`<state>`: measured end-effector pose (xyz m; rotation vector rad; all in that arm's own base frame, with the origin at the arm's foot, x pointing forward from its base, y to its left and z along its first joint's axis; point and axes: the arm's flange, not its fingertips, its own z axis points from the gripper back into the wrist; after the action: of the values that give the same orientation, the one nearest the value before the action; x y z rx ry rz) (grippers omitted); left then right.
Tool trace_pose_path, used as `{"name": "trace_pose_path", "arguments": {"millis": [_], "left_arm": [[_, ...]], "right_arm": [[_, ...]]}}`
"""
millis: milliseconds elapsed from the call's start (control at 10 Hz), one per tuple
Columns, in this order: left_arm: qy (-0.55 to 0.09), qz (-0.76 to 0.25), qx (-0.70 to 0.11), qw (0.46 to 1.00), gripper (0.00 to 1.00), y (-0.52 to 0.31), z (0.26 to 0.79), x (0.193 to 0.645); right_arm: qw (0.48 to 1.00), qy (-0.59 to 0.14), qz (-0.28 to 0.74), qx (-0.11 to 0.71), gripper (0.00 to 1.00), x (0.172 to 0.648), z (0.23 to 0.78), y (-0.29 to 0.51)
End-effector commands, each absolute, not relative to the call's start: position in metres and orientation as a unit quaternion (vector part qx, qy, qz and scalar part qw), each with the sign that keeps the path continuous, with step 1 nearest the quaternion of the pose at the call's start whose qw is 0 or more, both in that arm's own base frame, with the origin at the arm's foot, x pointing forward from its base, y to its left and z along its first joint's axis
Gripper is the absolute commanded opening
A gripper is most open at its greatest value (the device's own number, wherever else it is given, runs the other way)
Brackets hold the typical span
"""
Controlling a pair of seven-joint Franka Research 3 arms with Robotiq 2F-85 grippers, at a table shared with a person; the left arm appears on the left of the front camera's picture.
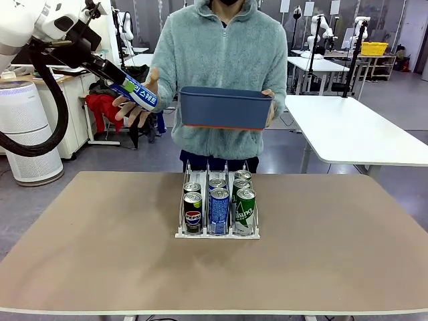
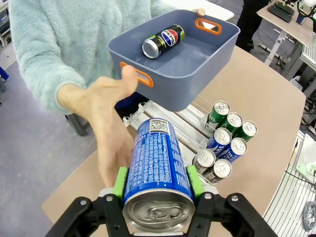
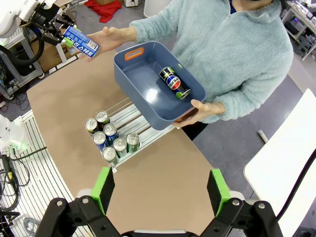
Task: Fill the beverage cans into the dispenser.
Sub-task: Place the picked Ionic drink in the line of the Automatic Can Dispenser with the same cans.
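My left gripper (image 1: 127, 87) is shut on a blue-and-white can (image 1: 138, 94), held tilted in the air at the far left, off the table. The person's open hand (image 1: 134, 108) lies against that can (image 2: 157, 163). Their other hand holds up a dark blue bin (image 1: 225, 107) with one black Pepsi can (image 2: 163, 41) lying in it. The dispenser (image 1: 217, 235) stands mid-table with several green, blue and Pepsi cans (image 1: 219, 208) at the front of its three lanes. My right gripper (image 3: 160, 190) hangs open high above the table, nothing between its green pads (image 3: 103, 185).
The brown table (image 1: 100, 254) stretches wide on both sides of the dispenser. The back halves of the dispenser's lanes (image 3: 131, 116) are bare. The bin hovers above the table's far edge. White tables stand behind at the right.
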<state>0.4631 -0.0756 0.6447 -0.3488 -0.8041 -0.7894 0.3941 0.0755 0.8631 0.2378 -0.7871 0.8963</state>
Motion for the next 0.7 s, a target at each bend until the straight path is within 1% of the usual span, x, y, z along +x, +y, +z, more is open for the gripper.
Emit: {"name": "trace_pose_path", "arguments": {"millis": [0, 600], "left_arm": [[-0.381, -0.371, -0.164, 0.831, 0.00, -0.0749, 0.6461, 0.4629], [-0.381, -0.371, -0.164, 0.831, 0.00, -0.0749, 0.6461, 0.4629]], "right_arm": [[0.824, -0.369, 0.415, 0.113, 1.00, 0.3936, 0.8635, 0.0757], [0.824, -0.369, 0.415, 0.113, 1.00, 0.3936, 0.8635, 0.0757]]}}
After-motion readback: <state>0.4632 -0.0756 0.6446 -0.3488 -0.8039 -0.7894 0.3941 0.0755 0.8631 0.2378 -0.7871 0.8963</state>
